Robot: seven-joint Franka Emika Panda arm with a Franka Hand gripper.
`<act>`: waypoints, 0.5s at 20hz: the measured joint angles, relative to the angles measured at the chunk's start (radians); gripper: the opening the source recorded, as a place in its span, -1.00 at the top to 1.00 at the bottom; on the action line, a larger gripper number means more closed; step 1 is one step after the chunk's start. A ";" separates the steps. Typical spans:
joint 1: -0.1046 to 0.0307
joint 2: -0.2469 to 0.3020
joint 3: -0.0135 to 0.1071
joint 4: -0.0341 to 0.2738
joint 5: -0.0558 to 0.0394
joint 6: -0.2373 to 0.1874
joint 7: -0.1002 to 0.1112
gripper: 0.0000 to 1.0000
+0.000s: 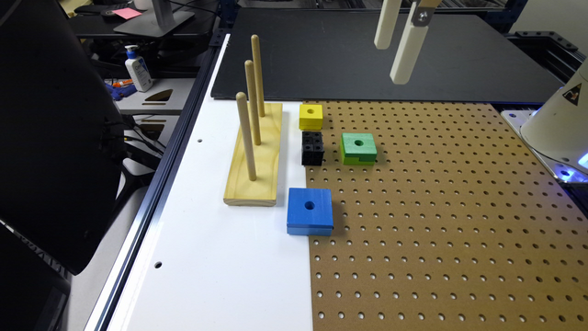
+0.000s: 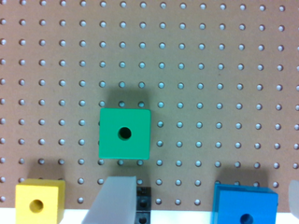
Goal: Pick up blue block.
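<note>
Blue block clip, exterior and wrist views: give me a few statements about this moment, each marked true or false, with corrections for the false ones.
1. The gripper holds the blue block. False: the block lies on the table, the gripper hangs high above and apart from it, open and empty.
2. The blue block straddles the edge between the white surface and the pegboard. True.
3. The green block is threaded on a peg of the wooden stand. False: it lies on the pegboard; all three pegs are bare.
4. A black block sits between the yellow block and the blue block. True.
5. Each coloured block has a round centre hole. True.
</note>
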 joint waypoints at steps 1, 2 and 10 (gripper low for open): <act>-0.001 0.006 0.002 0.005 0.0000 0.000 0.001 -1.00; -0.002 0.009 0.005 0.009 0.0000 0.000 0.002 -1.00; -0.002 0.033 0.048 0.039 0.0000 0.000 0.045 -1.00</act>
